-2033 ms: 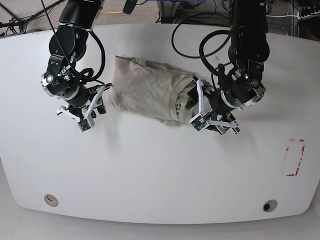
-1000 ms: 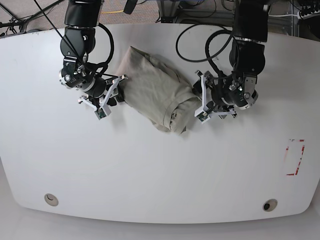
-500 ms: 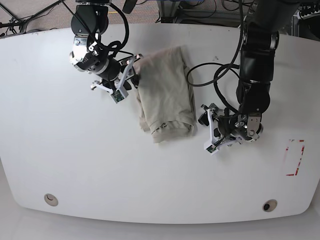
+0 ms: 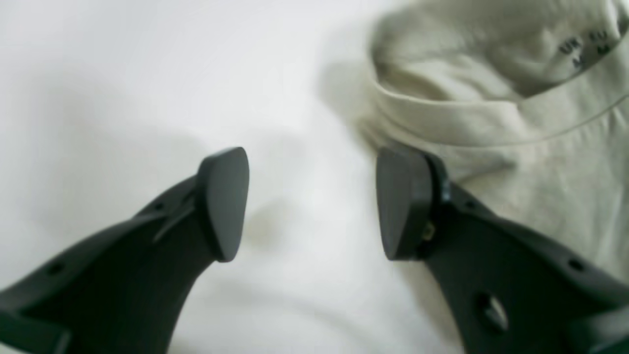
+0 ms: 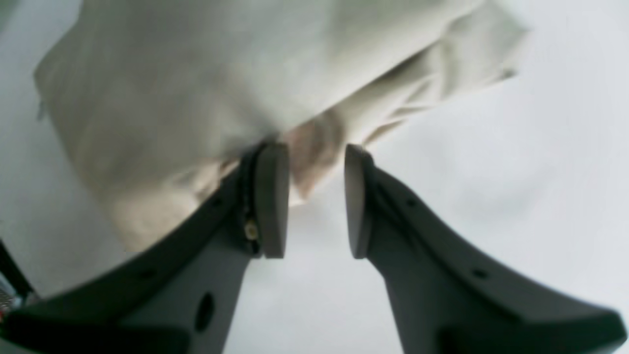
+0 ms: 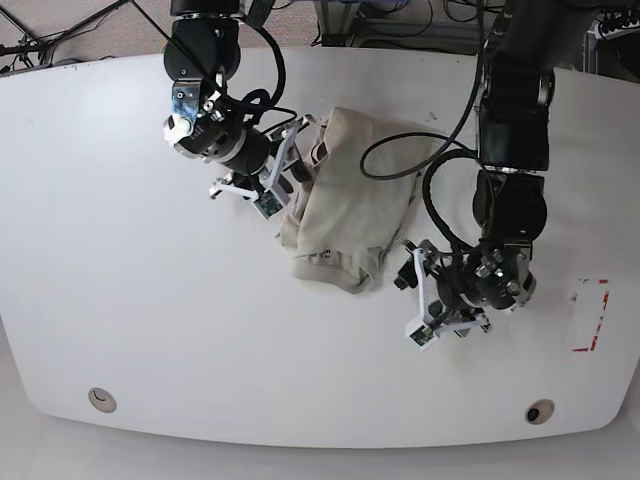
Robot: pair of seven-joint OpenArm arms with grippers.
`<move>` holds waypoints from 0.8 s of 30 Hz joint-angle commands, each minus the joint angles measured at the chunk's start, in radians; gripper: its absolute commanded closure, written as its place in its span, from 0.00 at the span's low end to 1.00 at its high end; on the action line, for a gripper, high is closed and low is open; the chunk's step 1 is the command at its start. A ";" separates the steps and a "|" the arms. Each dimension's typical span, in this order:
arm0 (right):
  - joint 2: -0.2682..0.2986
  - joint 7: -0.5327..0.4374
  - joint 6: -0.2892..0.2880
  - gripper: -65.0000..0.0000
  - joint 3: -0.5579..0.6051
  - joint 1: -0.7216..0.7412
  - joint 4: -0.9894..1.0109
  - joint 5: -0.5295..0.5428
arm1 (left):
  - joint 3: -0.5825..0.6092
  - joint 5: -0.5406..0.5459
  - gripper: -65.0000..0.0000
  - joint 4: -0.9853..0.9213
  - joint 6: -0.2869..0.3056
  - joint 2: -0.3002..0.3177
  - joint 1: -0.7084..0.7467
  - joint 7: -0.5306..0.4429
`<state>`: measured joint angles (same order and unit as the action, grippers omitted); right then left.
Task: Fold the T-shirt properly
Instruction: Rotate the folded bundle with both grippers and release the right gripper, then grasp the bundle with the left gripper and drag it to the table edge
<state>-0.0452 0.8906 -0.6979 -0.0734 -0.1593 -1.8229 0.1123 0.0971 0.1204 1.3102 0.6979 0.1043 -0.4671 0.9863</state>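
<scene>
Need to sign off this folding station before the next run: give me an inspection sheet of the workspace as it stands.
Surface: white table, no stains seen.
Job's things: T-shirt bundled at centre back, rumpled, not a neat fold.
Clutter: red rectangle mark near the table edge; two round fittings along the front.
Grippers: left claw open, empty, right beside the collar; right claw nearly closed, nothing held between its tips.
Cables: black cable loops over the shirt.
Surroundings: power strip and loose wires behind the table.
</scene>
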 commanded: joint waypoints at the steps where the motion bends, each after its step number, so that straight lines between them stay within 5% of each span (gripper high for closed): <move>1: 0.035 -0.014 0.000 0.72 -0.047 0.011 -0.034 0.013 | -0.035 0.009 0.41 0.134 0.000 0.016 -0.022 0.038; 9: 0.124 -0.014 0.000 0.72 -0.185 0.033 -0.039 0.016 | -0.033 0.000 0.41 0.507 0.000 -0.007 0.175 0.050; 14: 0.166 -0.014 0.000 0.72 -0.242 0.033 -0.041 0.016 | 0.003 0.000 0.40 0.607 -0.197 -0.065 0.310 0.000; 24: 0.175 -0.014 0.000 0.72 -0.325 0.033 -0.034 0.016 | 0.155 -0.070 0.40 0.552 -0.488 -0.070 0.568 -0.401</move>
<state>0.1204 0.8955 -0.6994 -0.3916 -0.1383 -1.8397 0.1150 0.2226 0.0830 1.8751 0.2398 0.0402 0.1078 0.6586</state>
